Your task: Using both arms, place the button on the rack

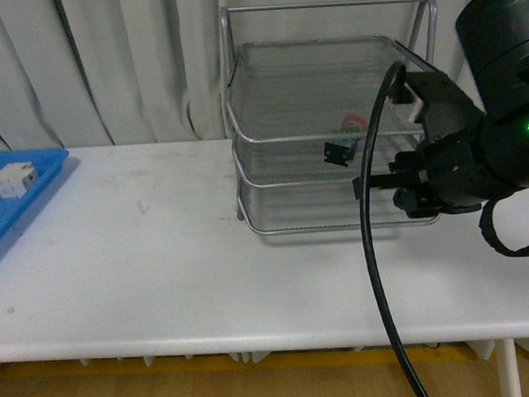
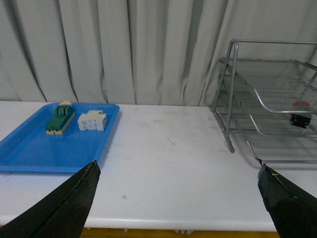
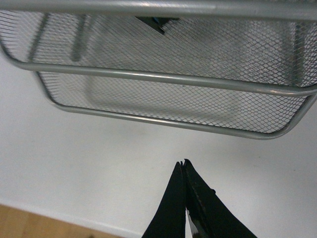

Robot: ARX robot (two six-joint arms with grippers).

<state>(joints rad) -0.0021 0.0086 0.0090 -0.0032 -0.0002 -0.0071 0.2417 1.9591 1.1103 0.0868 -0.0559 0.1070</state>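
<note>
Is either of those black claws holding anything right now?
No. The right gripper is shut on nothing, the left gripper is open and empty. The button lies in the rack.

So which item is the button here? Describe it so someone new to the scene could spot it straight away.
Start at the silver wire rack standing at the back of the white table. The button sits inside it on the middle tier, toward the right. It is the only thing in the rack: a dark boxy body with a round red cap, unlike the green and white parts on the blue tray.
</note>
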